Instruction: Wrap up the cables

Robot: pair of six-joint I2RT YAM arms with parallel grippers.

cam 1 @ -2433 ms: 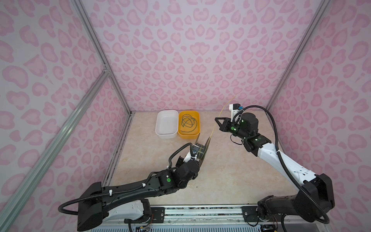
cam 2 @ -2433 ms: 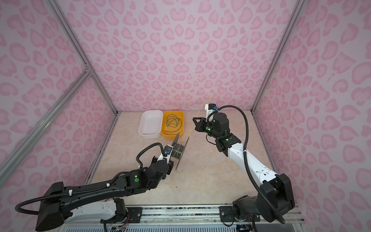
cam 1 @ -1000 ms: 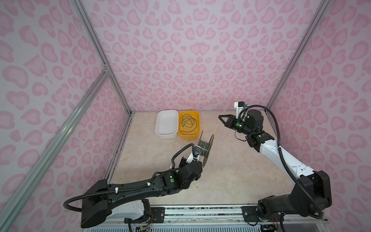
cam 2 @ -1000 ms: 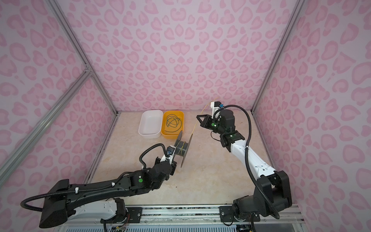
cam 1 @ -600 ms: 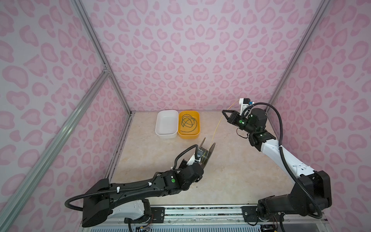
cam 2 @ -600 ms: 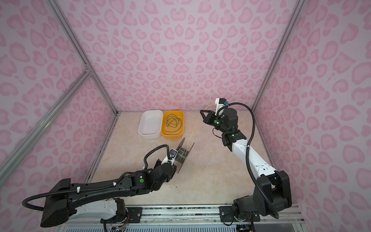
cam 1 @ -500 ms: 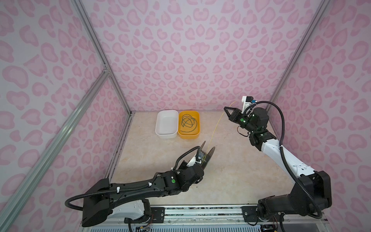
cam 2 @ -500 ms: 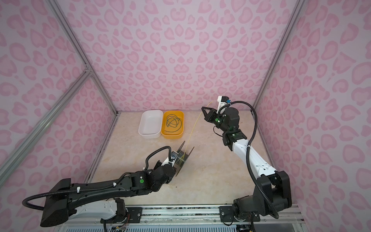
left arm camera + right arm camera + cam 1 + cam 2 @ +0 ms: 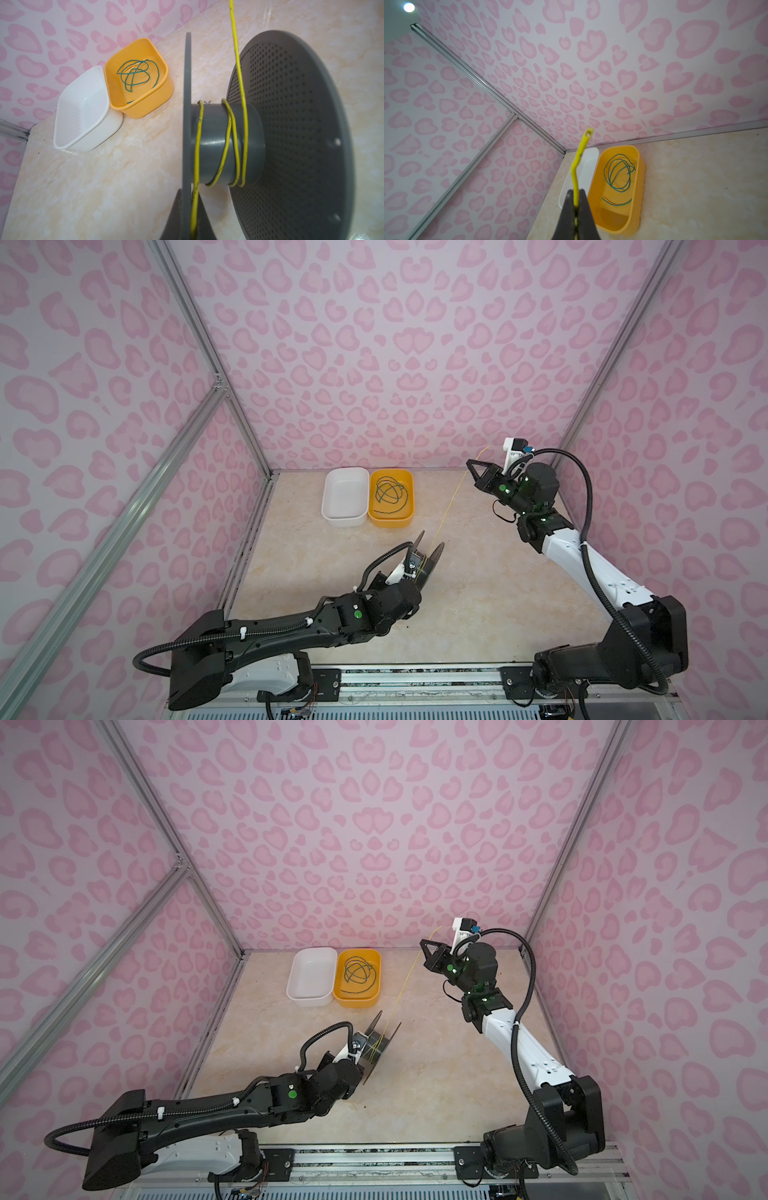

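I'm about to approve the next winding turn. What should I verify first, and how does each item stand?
1. right gripper shut on yellow cable: ok.
2. left gripper clamped on the flange of the spool: ok.
3. Cable straight from spool to right gripper, no slack: ok.
4. Turns on the hub side by side: not ok, spread out, two cross.
5. green cable clear of the path, inside orange bin: ok.
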